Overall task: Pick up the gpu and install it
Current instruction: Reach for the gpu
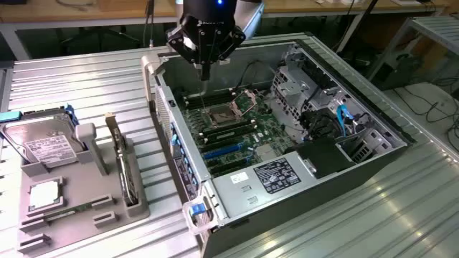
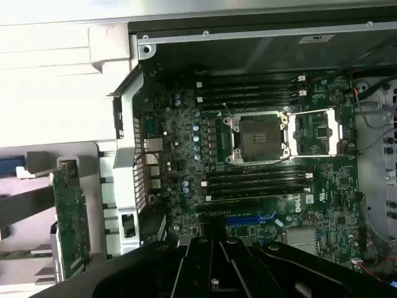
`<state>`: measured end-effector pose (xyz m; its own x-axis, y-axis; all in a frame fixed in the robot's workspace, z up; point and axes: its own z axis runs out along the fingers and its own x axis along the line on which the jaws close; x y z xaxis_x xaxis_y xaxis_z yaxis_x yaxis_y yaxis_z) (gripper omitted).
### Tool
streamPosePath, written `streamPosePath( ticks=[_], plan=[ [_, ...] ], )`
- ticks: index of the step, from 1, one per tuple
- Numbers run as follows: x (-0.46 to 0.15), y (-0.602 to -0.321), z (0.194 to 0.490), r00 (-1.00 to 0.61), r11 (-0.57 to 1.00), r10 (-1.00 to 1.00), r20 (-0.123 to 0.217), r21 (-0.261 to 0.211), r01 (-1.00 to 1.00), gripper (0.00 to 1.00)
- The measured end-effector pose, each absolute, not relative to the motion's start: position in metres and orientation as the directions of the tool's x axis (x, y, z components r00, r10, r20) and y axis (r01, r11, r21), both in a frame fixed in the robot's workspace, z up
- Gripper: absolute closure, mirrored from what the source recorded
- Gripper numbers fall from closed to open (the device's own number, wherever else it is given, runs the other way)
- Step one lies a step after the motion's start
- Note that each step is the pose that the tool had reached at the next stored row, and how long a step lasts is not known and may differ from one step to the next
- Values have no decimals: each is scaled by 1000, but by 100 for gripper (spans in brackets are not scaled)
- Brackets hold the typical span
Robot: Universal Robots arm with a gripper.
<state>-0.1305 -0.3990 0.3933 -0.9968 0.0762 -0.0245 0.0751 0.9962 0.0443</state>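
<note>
Ribbed metal table [image 1: 79, 80], workbench [image 1: 72, 8] behind; open computer case [image 1: 251, 215] mid-surface. Near the edge at the exterior view's left, a grey tray [image 1: 86, 215] holds the gpu [image 1: 128, 172] upright. Gripper [image 1: 204, 75] above the case, fingers closed on nothing. Wrist view shows the bare CPU socket [image 2: 259, 138] square-on.

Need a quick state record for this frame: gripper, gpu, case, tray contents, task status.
gripper: above the open computer case, over the motherboard, away from the gpu
gpu: standing on edge in the grey holder tray, on the exterior view's left of the case
computer case: lying with its side open
motherboard: exposed; the CPU socket has its cover flipped open
holder tray: also holds a hard drive, a silver square chip and a memory stick
status: gpu not yet picked up, not installed
</note>
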Motion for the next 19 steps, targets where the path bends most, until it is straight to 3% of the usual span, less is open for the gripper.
streamPosePath(
  ticks=[19],
  plan=[
    [-163, -406, 392, -1000, 999, 10, -24, 44, 9, 89]
  ],
)
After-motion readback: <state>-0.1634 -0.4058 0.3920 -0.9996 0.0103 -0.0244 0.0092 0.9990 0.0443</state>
